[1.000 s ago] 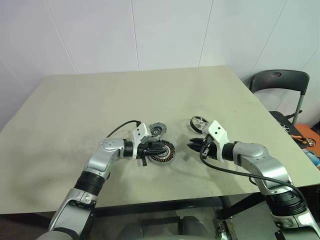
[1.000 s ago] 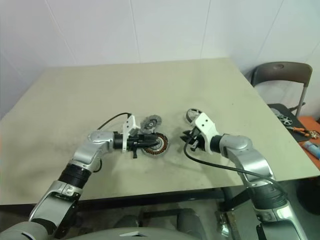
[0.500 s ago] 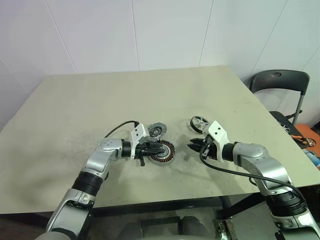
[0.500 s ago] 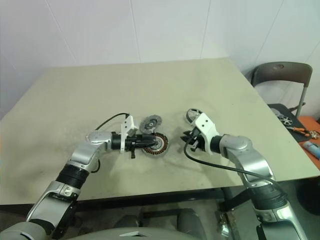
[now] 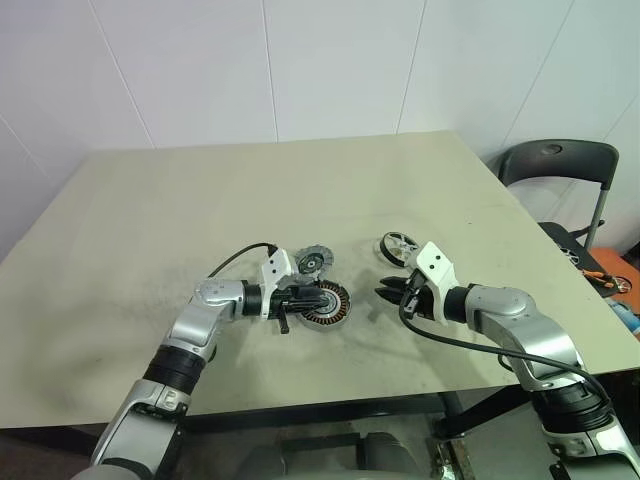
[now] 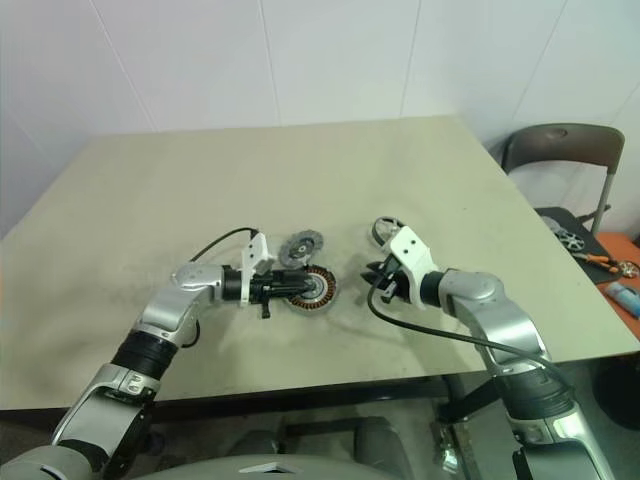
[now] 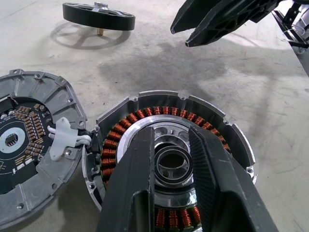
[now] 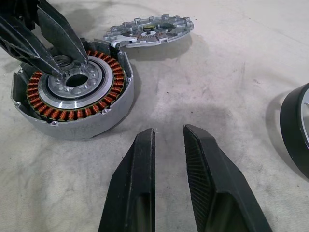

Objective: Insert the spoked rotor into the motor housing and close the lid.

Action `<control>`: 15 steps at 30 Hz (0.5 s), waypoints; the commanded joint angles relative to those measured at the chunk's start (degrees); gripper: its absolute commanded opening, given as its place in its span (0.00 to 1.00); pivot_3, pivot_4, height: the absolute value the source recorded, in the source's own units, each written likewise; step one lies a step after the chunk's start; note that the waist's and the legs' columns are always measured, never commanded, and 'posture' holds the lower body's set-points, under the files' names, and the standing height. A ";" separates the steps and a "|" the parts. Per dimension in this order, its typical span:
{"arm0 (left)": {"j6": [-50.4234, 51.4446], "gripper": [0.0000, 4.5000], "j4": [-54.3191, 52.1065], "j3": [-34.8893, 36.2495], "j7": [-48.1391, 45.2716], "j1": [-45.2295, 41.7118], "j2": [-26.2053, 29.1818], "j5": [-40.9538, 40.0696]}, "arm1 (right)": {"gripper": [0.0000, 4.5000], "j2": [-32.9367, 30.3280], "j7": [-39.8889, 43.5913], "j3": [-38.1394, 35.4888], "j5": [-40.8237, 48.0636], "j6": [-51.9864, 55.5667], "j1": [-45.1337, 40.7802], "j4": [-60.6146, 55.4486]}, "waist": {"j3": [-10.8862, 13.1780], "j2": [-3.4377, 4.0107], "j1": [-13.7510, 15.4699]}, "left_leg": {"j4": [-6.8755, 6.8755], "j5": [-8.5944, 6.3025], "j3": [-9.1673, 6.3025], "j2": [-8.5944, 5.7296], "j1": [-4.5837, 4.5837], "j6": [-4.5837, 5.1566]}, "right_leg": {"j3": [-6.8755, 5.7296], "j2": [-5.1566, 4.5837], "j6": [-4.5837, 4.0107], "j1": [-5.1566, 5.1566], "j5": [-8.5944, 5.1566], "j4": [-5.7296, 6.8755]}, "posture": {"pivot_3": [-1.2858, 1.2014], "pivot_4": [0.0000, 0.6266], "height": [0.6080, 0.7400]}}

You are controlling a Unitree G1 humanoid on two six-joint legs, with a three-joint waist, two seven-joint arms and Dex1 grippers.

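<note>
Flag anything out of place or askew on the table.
Nothing is damaged or spilled. The motor housing sits flat and open, the lid beside it with its circuit side up. The spoked rotor stands apart, propped on its shaft.

The motor housing (image 7: 169, 164) is silver-grey, ringed with copper-orange windings around a pale metal core. The lid (image 7: 34, 145) is grey with a dark centre and small brown parts. The spoked rotor (image 7: 99, 17) has a black rim. The table (image 5: 200, 200) is pale beige, smudged grey.
</note>
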 commanded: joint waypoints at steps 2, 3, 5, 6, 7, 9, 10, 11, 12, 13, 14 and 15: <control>0.79 0.16 -2.75 0.16 -1.17 0.08 0.36 -1.22 | 0.21 0.23 -0.27 0.17 -0.34 -0.70 -0.36 -1.60 | 0.00 0.00 0.01 | 0.00 0.00 0.00 0.00 0.00 0.00 | 0.00 0.00 0.00 0.00 0.00 0.00 | 0.52 0.00 1.00; 1.31 0.24 -3.08 0.06 -1.54 0.18 0.50 -1.43 | 0.21 0.26 -0.29 0.21 -0.39 -0.73 -0.41 -1.51 | 0.00 0.00 0.01 | 0.00 0.00 0.00 0.00 0.00 0.00 | 0.00 0.00 0.00 0.00 0.00 0.00 | 0.52 0.00 1.00; 1.98 0.37 -3.41 -0.02 -1.50 0.28 0.67 -1.35 | 0.21 0.28 -0.29 0.23 -0.41 -0.77 -0.47 -1.42 | 0.00 0.00 0.01 | 0.00 0.00 0.00 0.00 0.00 0.00 | 0.00 0.00 0.00 0.00 0.00 0.00 | 0.52 0.00 1.00; 1.94 0.46 -3.41 0.02 -1.33 0.27 0.66 -1.22 | 0.21 0.31 -0.31 0.26 -0.43 -0.78 -0.51 -1.38 | 0.00 0.00 -0.01 | 0.00 0.00 0.00 0.00 0.00 0.00 | 0.00 0.00 0.00 0.00 0.00 0.01 | 0.52 0.00 1.00; 1.00 0.52 -2.86 0.46 0.35 0.12 0.21 -0.50 | 0.21 0.31 -0.29 0.28 -0.43 -0.81 -0.53 -1.34 | 0.00 0.00 0.00 | 0.00 0.00 0.00 0.00 0.00 0.00 | 0.00 0.00 0.00 0.00 0.00 0.01 | 0.52 0.00 1.00; -0.94 0.68 -1.60 1.27 3.88 -0.25 -0.69 0.89 | 0.21 0.31 -0.28 0.31 -0.43 -0.85 -0.56 -1.30 | 0.00 0.00 0.03 | 0.00 0.00 0.00 0.00 0.00 0.00 | 0.00 0.00 0.00 0.00 0.00 0.00 | 0.52 0.00 1.00; -1.16 0.75 -1.14 1.18 3.42 -0.50 -0.64 0.71 | 0.21 0.32 -0.29 0.29 -0.41 -0.85 -0.57 -1.28 | 0.00 0.00 0.06 | 0.01 0.00 0.00 0.00 0.00 0.00 | 0.00 0.00 0.01 0.01 0.00 0.00 | 0.52 0.00 1.00; -0.93 0.75 -1.15 1.11 2.57 -0.57 -0.46 0.14 | 0.21 0.31 -0.27 0.28 -0.45 -0.86 -0.58 -1.26 | 0.00 0.00 0.06 | 0.02 0.00 0.00 0.00 0.01 0.00 | 0.00 0.00 0.01 0.01 0.00 0.00 | 0.52 0.00 1.00; -0.99 0.75 -0.98 1.37 2.93 -0.74 -0.55 0.01 | 0.21 0.32 -0.25 0.27 -0.44 -0.83 -0.59 -1.28 | 0.00 0.00 0.05 | 0.01 0.00 0.00 0.00 0.01 0.00 | 0.00 0.00 0.01 0.01 0.00 0.01 | 0.52 0.00 1.00; -1.19 0.75 -0.79 1.43 2.77 -0.89 -0.40 -0.04 | 0.21 0.37 -0.25 0.25 -0.38 -0.75 -0.62 -1.34 | 0.00 0.00 0.05 | 0.01 0.00 0.00 0.00 0.02 0.00 | 0.00 0.00 0.01 0.01 0.00 0.01 | 0.52 0.00 1.00; -2.02 0.75 -0.59 1.49 2.85 -1.00 -0.24 0.24 | 0.21 0.36 -0.24 0.24 -0.35 -0.71 -0.60 -1.36 | 0.00 0.00 0.02 | 0.02 0.00 0.00 0.00 0.02 0.00 | 0.00 0.00 0.01 0.01 0.00 0.01 | 0.52 0.00 1.00; -2.44 0.75 -0.42 1.66 3.16 -1.13 -0.13 0.42 | 0.21 0.33 -0.24 0.28 -0.39 -0.72 -0.58 -1.35 | 0.00 0.00 -0.02 | 0.02 0.00 0.00 0.00 0.02 0.00 | 0.00 0.00 0.01 0.01 0.00 0.01 | 0.52 0.00 1.00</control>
